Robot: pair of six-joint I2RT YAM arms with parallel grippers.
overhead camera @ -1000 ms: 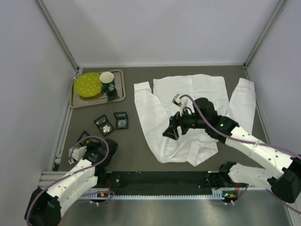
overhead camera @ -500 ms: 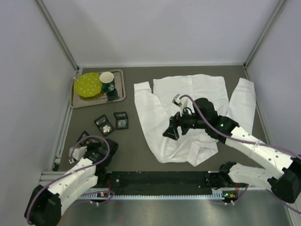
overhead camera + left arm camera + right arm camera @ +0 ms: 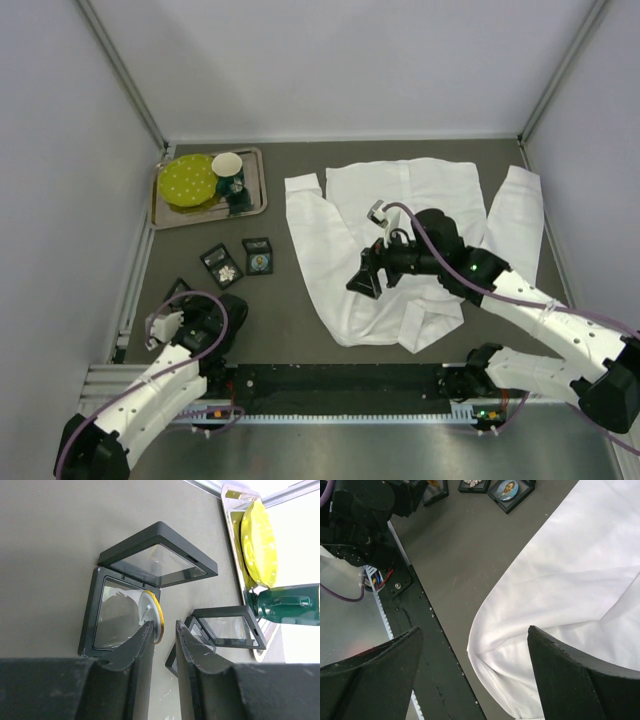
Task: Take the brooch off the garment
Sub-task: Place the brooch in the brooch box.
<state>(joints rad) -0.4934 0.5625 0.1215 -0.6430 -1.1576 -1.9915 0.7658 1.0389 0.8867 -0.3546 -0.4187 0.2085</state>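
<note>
The garment [image 3: 420,200], a white shirt, lies spread on the right half of the table. My right gripper [image 3: 362,272] hovers open over its lower left hem [image 3: 580,565], nothing between the wide jaws [image 3: 475,629]. A round, gold-rimmed brooch [image 3: 150,615] rests in an open black display box [image 3: 107,630] at the near left [image 3: 178,291]. My left gripper [image 3: 164,624] is just in front of it, jaws slightly parted with bare table showing in the gap. The brooch lies against the tip of the left finger [image 3: 142,645], outside the gap.
Another open black box [image 3: 225,630] sits to the right of the first. One more box with an ornament lies mid-left. A metal tray [image 3: 256,205] at the back left carries a yellow-green plate, a cup and a dark green bottle.
My left gripper's jaws have parted from shut, and the left arm has shifted slightly. The right arm and the shirt have not moved.
</note>
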